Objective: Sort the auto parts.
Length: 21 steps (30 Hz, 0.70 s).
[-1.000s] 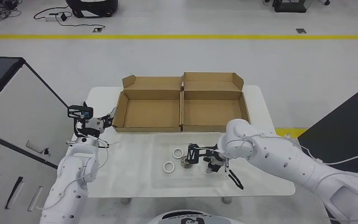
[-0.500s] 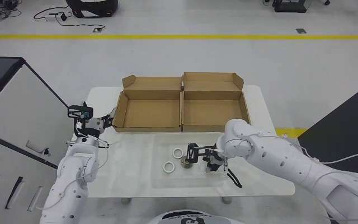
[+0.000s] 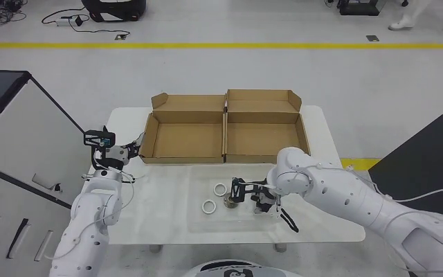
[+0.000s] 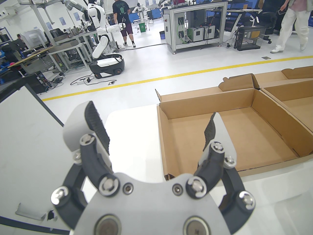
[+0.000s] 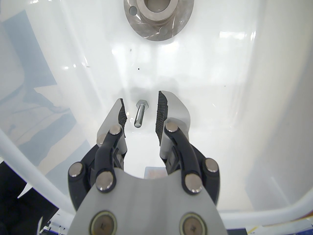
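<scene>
Cardboard, plain brown, is forming two shallow open boxes sitting side by side at the upper middle of the top view, the left-hand box (image 3: 188, 142) and the right-hand box (image 3: 264, 142), with their inner walls touching. Below them on the white table (image 3: 159, 221) two white plastic rings are lying near each other, the upper ring (image 3: 219, 188) and the lower ring (image 3: 208, 206). One round grey metal flange (image 5: 158, 5), with a wide central bore and small holes in its rim, is resting at the top centre of the right wrist view on the clear plastic tray (image 5: 232, 86). One small silver hex-head bolt (image 5: 140, 114) is lying lower down on the same tray floor, apart from the flange.

The right arm is coming in from the lower right of the top view, elbow bent. The right gripper (image 5: 141, 98) is sitting low over the tray, partly open around the bolt, gripping nothing. The left gripper (image 4: 152, 110) is hanging beside the left-hand box, spread wide and empty
</scene>
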Motion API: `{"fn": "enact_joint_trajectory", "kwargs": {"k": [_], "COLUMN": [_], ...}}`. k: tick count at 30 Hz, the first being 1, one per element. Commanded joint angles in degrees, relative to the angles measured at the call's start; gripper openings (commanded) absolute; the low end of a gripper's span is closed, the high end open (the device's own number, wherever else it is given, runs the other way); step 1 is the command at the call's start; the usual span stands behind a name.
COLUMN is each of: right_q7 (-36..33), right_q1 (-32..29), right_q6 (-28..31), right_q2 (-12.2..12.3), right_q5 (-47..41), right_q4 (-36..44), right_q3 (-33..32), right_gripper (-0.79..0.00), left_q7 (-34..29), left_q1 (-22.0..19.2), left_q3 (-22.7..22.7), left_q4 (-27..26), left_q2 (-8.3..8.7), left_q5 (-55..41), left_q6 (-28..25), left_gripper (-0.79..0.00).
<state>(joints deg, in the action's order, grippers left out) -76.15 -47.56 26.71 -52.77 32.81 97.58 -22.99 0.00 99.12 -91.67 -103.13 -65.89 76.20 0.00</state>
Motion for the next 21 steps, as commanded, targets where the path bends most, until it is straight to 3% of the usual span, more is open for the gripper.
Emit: {"fn": "enact_joint_trajectory", "kwargs": {"k": [1, 14, 21], "right_q7": [0.01, 0.49, 0.3], "right_q1": [-0.1, -0.86, -0.93], "right_q6": [-0.11, -0.14, 0.19], "right_q2": [0.01, 0.02, -0.15], "right_q5": [0.2, 0.87, 0.99], "right_q4": [0.0, -0.1, -0.27], "right_q3": [-0.1, -0.66, -0.73], "right_gripper": [-0.514, -0.582, -0.785], "left_q7": [0.0, 0.0, 0.0], "left_q1": [0.0, 0.0, 0.0], "left_q3": [0.0, 0.0, 0.0], "left_q4": [0.0, 0.0, 0.0], "left_q2": [0.0, 0.0, 0.0], "left_q5": [0.0, 0.0, 0.0], "left_q6": [0.0, 0.0, 0.0], "left_gripper": [0.0, 0.0, 0.0]}}
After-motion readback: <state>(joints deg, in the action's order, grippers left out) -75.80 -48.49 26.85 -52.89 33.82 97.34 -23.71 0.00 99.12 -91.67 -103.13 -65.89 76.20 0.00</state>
